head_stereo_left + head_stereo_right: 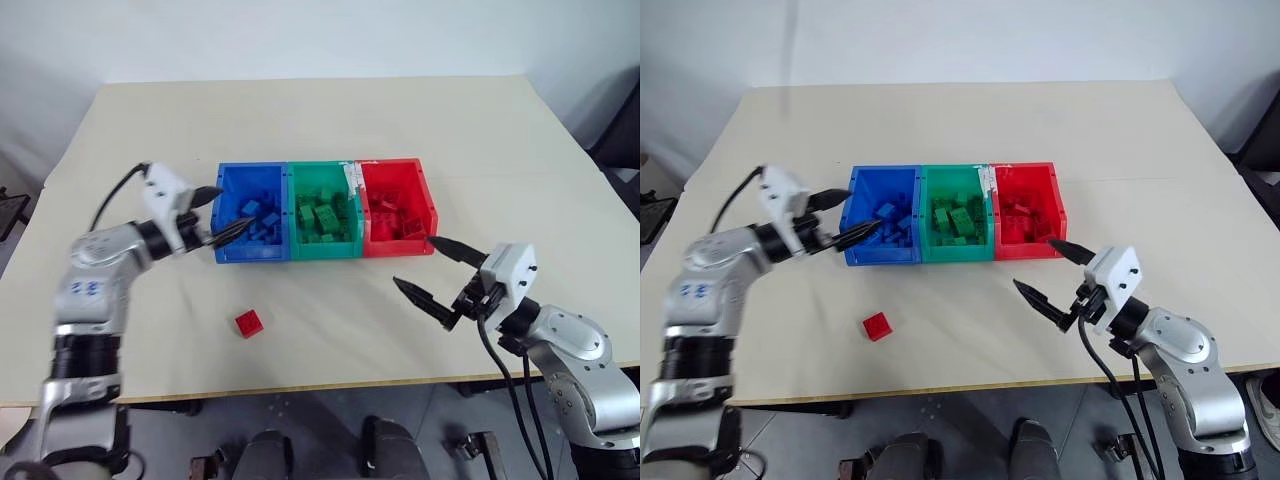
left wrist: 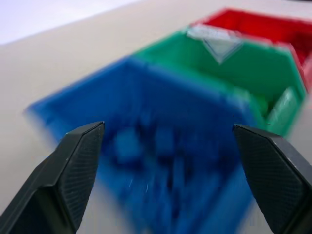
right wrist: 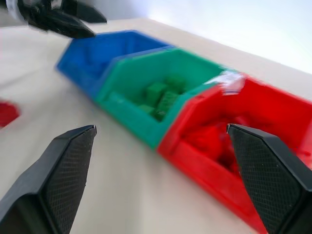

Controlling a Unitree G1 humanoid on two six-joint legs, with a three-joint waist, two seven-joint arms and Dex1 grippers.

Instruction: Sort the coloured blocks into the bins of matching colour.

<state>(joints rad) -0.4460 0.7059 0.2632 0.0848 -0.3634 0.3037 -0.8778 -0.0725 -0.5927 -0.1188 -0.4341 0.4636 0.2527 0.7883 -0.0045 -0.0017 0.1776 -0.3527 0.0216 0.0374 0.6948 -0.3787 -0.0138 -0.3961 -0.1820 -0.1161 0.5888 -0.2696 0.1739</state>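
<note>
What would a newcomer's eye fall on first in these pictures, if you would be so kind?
Most striking is the row of three joined bins in mid-table: the blue bin, the green bin and the red bin, each holding bricks of its own colour. Next comes a lone red brick on the table in front of the blue bin. The left tool gapes at the blue bin's edge, while the right tool stands open near the red bin.
</note>
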